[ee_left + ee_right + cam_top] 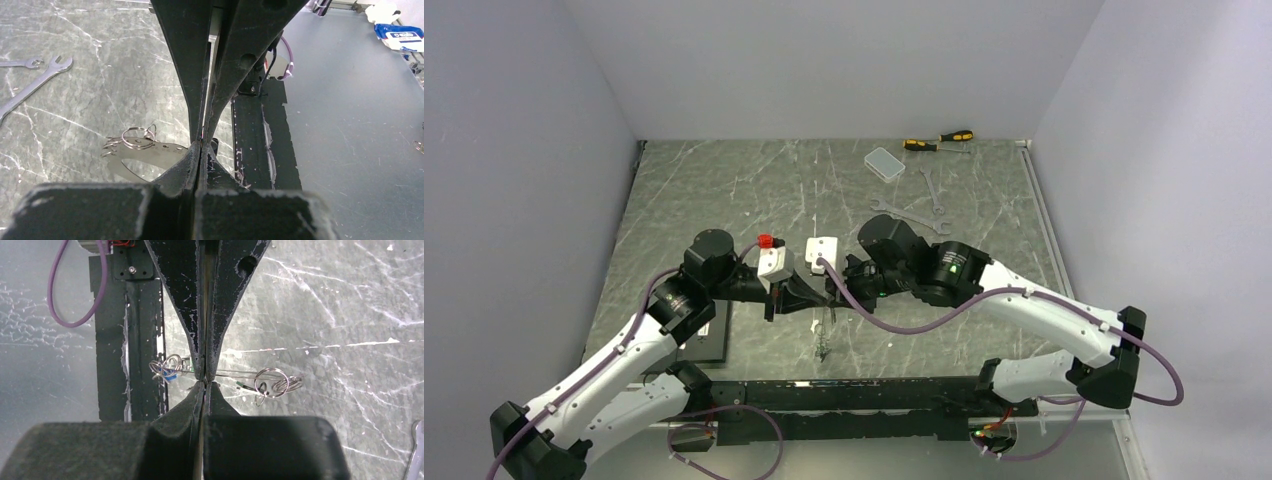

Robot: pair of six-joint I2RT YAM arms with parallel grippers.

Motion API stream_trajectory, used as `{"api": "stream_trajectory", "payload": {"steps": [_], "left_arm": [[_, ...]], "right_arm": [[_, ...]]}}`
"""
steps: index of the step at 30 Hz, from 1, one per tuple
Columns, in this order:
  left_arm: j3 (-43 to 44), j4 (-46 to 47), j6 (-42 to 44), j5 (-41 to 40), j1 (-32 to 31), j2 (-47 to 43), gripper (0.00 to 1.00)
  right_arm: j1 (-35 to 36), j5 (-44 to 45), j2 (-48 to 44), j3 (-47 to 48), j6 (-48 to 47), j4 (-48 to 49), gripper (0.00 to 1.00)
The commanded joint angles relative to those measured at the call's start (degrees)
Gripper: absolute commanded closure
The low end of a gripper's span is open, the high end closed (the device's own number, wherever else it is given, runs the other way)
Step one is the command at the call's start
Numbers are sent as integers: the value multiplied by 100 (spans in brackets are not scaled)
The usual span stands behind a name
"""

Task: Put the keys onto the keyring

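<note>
Keyring [240, 372] pinched by both jaws, arms angled inward.

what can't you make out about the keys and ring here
Top external: the dangling keys are too small to count.
Left wrist: whatever the left gripper pinches is hidden by its shut fingers.
Right wrist: shut fingers of the right gripper hide where the keyring wire goes.

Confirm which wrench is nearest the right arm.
The longer wrench, lying just behind the right arm. The shorter wrench sits farther back, nearer the clear box.
</note>
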Motion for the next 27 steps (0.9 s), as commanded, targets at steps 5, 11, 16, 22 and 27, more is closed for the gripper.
{"api": "stream_trajectory", "payload": {"steps": [5, 11, 16, 22, 27], "left_arm": [[203, -151, 15, -354, 2, -45, 100], [250, -224, -3, -481, 12, -96, 100], [280, -223, -25, -408, 13, -75, 100], [259, -199, -60, -406, 16, -200, 100], [256, -210, -81, -377, 19, -227, 100]], "right_arm": [[30, -202, -468, -352, 199, 1093, 68], [17, -234, -773, -809, 277, 1233, 52], [-5, -134, -1138, -1313, 441, 1577, 50], [-108, 23, -1599, -2027, 660, 2540, 53], [-141, 112, -1536, -2142, 805, 3000, 59]]}}
